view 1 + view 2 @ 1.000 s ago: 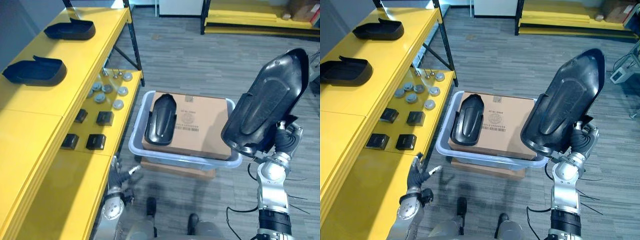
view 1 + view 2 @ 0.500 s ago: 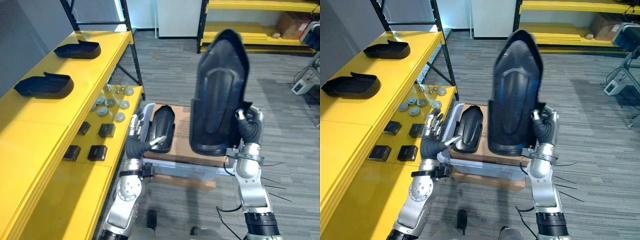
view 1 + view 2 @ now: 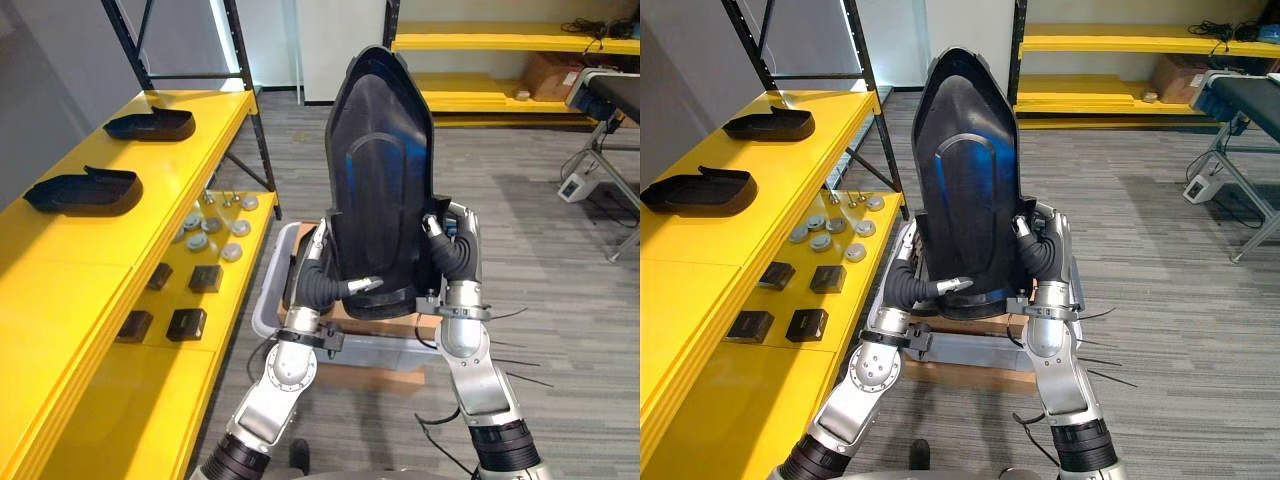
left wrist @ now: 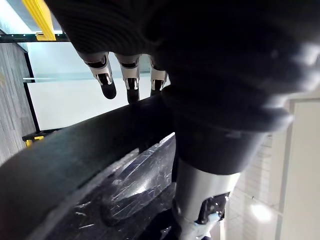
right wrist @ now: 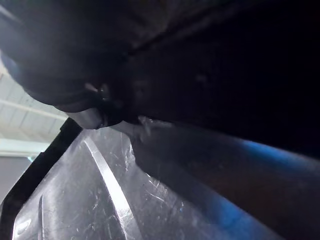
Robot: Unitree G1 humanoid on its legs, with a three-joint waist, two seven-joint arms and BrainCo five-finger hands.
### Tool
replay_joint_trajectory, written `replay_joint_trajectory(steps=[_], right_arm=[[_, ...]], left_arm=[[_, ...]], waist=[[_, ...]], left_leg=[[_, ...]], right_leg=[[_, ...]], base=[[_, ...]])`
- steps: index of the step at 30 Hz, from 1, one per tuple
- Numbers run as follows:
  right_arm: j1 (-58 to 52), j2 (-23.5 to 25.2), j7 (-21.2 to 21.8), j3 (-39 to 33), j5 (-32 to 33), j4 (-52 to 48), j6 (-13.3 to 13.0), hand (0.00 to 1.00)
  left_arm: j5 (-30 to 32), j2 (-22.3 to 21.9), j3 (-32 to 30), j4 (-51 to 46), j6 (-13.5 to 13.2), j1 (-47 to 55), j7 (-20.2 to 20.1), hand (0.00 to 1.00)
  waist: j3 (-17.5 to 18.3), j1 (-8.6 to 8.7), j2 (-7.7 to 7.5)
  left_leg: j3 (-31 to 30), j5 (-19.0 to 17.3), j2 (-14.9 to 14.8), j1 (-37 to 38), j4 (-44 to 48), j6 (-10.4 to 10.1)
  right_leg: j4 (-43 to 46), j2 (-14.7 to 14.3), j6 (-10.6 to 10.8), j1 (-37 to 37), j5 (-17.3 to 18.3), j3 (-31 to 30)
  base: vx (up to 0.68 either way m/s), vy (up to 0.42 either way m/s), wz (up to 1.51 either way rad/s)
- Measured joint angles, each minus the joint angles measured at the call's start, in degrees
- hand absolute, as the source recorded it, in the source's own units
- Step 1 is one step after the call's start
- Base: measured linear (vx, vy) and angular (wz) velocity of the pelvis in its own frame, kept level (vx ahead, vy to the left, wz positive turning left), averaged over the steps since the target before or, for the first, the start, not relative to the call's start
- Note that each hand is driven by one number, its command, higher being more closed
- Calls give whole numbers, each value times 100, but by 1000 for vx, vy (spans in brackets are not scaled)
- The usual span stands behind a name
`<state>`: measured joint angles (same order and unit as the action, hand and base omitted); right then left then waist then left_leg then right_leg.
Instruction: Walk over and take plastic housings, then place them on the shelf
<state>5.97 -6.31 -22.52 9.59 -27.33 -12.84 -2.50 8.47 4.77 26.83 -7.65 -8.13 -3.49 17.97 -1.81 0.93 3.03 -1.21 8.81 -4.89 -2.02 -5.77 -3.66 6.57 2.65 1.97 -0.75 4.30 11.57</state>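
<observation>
I hold a large black plastic housing (image 3: 385, 180) upright in front of me, its pointed end up. My left hand (image 3: 325, 285) is open around its lower left edge, thumb across the front; in the left wrist view the fingers (image 4: 131, 80) reach over the housing's rim (image 4: 75, 155). On the lower right edge, my right hand (image 3: 452, 255) has its fingers curled round the housing; its glossy surface (image 5: 100, 190) shows in the right wrist view. Two more black housings (image 3: 85, 190) (image 3: 150, 124) lie on the yellow shelf (image 3: 90, 260) at my left.
A grey bin (image 3: 262, 310) with a cardboard box stands on the floor behind the held housing. The shelf's lower level carries small black boxes (image 3: 187, 323) and several round grey caps (image 3: 212, 222). More yellow racking (image 3: 500, 40) stands at the far wall.
The housing swung from tilted at my right to upright in the centre. My left hand rose from low down and came to its left edge. The camera tilted upward.
</observation>
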Motion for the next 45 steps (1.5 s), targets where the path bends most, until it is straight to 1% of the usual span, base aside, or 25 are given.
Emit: replay_joint_trajectory(steps=[2, 4, 7, 9, 14, 16, 18, 19, 20, 21, 22, 24, 25, 26, 28, 29, 31, 34, 38, 39, 40, 41, 42, 44, 45], right_arm=[[-15, -23, 19, 133, 43, 1, -23, 0], [-33, -100, 39, 255, 209, 1, -124, 0], [-102, -91, 144, 466, 332, 0, -275, 0], [-160, -97, 165, 498, 465, 6, -328, 0], [-161, -102, 271, 396, 852, 8, -374, 0], [-160, -88, 286, 230, 1012, 5, -394, 0], [-163, -99, 382, 51, 1382, -82, -495, 0], [-163, -89, 384, -43, 1442, -156, -498, 0], [-163, -104, 406, -316, 1621, -333, -544, 0], [-168, -189, 485, -390, 1659, -402, -583, 0], [-177, -258, 566, -431, 1852, -473, -641, 0], [-177, -229, 625, -642, 2137, -614, -719, 0], [-173, -158, 609, -1126, 2430, -819, -830, 0], [-171, -143, 592, -1362, 2559, -903, -873, 0], [-167, -146, 467, -2201, 2945, -1074, -1070, 0], [-167, -149, 432, -2413, 3044, -1082, -1116, 0], [-193, -152, 308, -3114, 3401, -1075, -1247, 0], [-430, -132, 126, -3688, 3632, -983, -1355, 0], [-804, -84, -16, -4187, 3812, -266, -1363, 0], [-977, -85, -32, -4332, 3816, 172, -1319, 0], [-1146, -82, -57, -4420, 3818, 718, -1224, 0], [-1229, -77, -53, -4461, 3820, 948, -1146, 0], [-1374, -43, -24, -4537, 3839, 1427, -973, 0], [-1578, 39, 24, -4570, 3866, 1961, -858, 0], [-1766, 149, 146, -4574, 3898, 2498, -755, 0]], left_arm=[[-3, 6, -5, 172, 31, 2, 49, 100], [-11, 8, -54, 201, 70, 2, 121, 100], [-11, 4, -96, 233, 153, 2, 188, 100], [-11, 6, -160, 345, 192, 4, 218, 100], [-5, 5, -228, 355, 221, 35, 196, 100], [2, -10, -251, 355, 221, 35, 186, 100], [6, -41, -318, 355, 228, 51, 153, 100], [7, -64, -377, 346, 224, 82, 122, 100], [19, -107, -491, 340, 219, 172, 85, 100], [25, -117, -493, 298, 206, 222, 66, 100], [41, -131, -494, 280, 206, 243, 64, 100], [77, -202, -520, 279, 207, 244, 64, 100], [75, -274, -689, 279, 206, 320, 70, 100], [71, -293, -796, 279, 208, 374, 83, 100], [70, -304, -1262, 279, 226, 608, 113, 100], [69, -279, -1374, 279, 234, 674, 115, 100], [60, -233, -1723, 279, 287, 863, 171, 100], [-2, -266, -1841, 254, 287, 947, 218, 100], [-66, -351, -1873, 28, 282, 1107, 208, 100], [-107, -405, -1918, -57, 278, 1186, 206, 100], [-123, -432, -2014, -114, 269, 1260, 206, 100], [-131, -438, -2063, -121, 269, 1284, 206, 100], [-161, -445, -2178, -141, 263, 1361, 207, 100], [-198, -449, -2282, -143, 261, 1459, 207, 100], [-242, -452, -2312, -143, 259, 1564, 201, 100]], waist=[[11, 2, -8], [12, -5, -9], [22, 1, -17], [65, -1, -28], [154, -6, -46], [170, -8, -45], [170, -6, -45], [170, -6, -45], [170, -6, -46], [169, -7, -51], [169, -8, -52], [169, -9, -52], [169, -6, -52], [169, -1, -52], [168, 32, -53], [168, 51, -53], [168, 122, -53], [167, 128, -55], [167, 154, -55], [167, 161, -55], [166, 176, -55], [166, 180, -51], [167, 183, -42], [163, 209, -36], [164, 223, -36]], left_leg=[[2, 0, -9, 0, -1, 0], [10, -1, -17, 0, -8, -2], [12, -1, -20, 5, -9, -2], [16, -1, -17, 5, -8, -2], [25, -1, -17, 5, -11, -2], [25, -1, -19, 20, -12, -2], [24, -3, -19, 43, -13, -3], [24, -3, -19, 43, -13, -3], [24, -4, -19, 44, -13, -3], [23, -5, -19, 44, -13, -4], [23, -9, -18, 43, -14, -10], [23, -18, -19, 43, -14, -21], [24, -30, -19, 42, -14, -19], [27, -32, -19, 42, -14, -18], [49, -38, -19, 41, -13, -13], [57, -38, -19, 41, -13, -12], [93, -41, -19, 27, -13, -7], [101, -44, -16, 19, -13, -4], [101, -45, -15, -7, -13, -5], [96, -45, -16, -14, -13, -5], [86, -45, -16, -16, -13, -5], [78, -45, -16, -16, -13, -5], [57, -46, -16, -18, -13, -5], [36, -58, -16, -25, -13, -21], [0, -68, -17, -36, -13, -33]], right_leg=[[-41, -18, -6, -5, -23, -2], [-115, -35, -12, -12, -64, -13], [-217, -47, -11, -94, -119, -13], [-258, -48, -3, -101, -139, -15], [-269, -49, 5, -108, -144, -28], [-268, -50, 9, -121, -142, -28], [-269, -51, 25, -152, -131, -28], [-269, -51, 31, -152, -127, -28], [-269, -50, 36, -152, -124, -28], [-269, -50, 38, -151, -123, -28], [-270, -50, 39, -149, -121, -29], [-270, -51, 40, -149, -121, -30], [-270, -52, 42, -149, -119, -35], [-270, -51, 42, -148, -119, -38], [-279, -51, 43, -141, -118, -53], [-281, -51, 43, -136, -118, -55], [-289, -51, 47, -99, -113, -59], [-290, -48, 46, -96, -114, -58], [-287, -48, 45, -90, -113, -55], [-284, -48, 43, -89, -112, -51], [-281, -49, 39, -86, -108, -44], [-281, -49, 37, -86, -105, -38], [-280, -49, 49, -84, -83, -23], [-275, -49, 43, -70, -57, 5], [-265, -50, 47, -73, -35, 44]], base=[[0, 0, 0], [0, 0, 0], [0, 0, 0], [0, 0, 0], [0, 0, 0], [0, 0, 0], [0, 0, 0], [0, 0, 0], [0, 0, 0], [0, 0, 0], [0, 0, 0], [0, 0, 0], [0, 0, 0], [0, 0, 0], [20, -3, -4], [15, -4, -3], [0, 0, 0], [0, 0, 0], [0, 0, 0], [0, 0, 0], [0, 0, 0], [0, 0, 5], [0, 0, 5], [0, 0, 9], [0, 0, 11]])
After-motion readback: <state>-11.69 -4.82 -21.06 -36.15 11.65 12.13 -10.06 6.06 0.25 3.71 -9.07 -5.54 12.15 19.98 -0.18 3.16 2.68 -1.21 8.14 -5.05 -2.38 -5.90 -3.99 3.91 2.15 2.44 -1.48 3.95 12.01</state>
